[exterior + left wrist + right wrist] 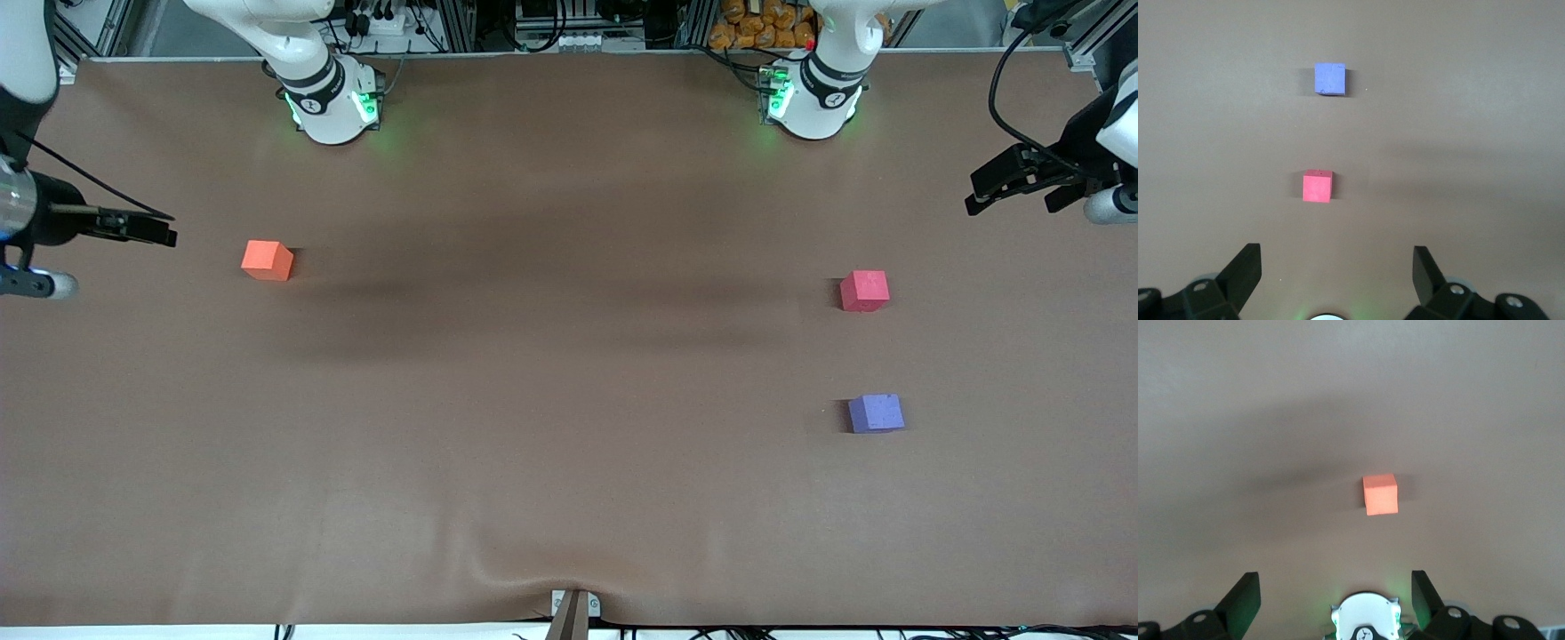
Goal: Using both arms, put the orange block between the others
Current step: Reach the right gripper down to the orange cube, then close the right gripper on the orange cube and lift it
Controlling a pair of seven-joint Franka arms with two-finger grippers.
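The orange block (267,260) (1379,494) rests alone on the brown table toward the right arm's end. The two others sit toward the left arm's end. The purple-blue cube (876,413) (1330,79) lies nearer the front camera than the red-pink cube (864,291) (1318,185), with bare table between them. My right gripper (164,229) (1333,587) hangs open and empty over the table's edge at its own end, apart from the orange block. My left gripper (1009,196) (1336,263) hangs open and empty over the table at its end, apart from both cubes.
The two green-lit arm bases (333,107) (811,102) stand along the table's back edge, with cables and racks past them. A small camera mount (573,612) sits at the front edge, where the cloth (551,400) wrinkles. A black cable (1005,98) loops to the left arm.
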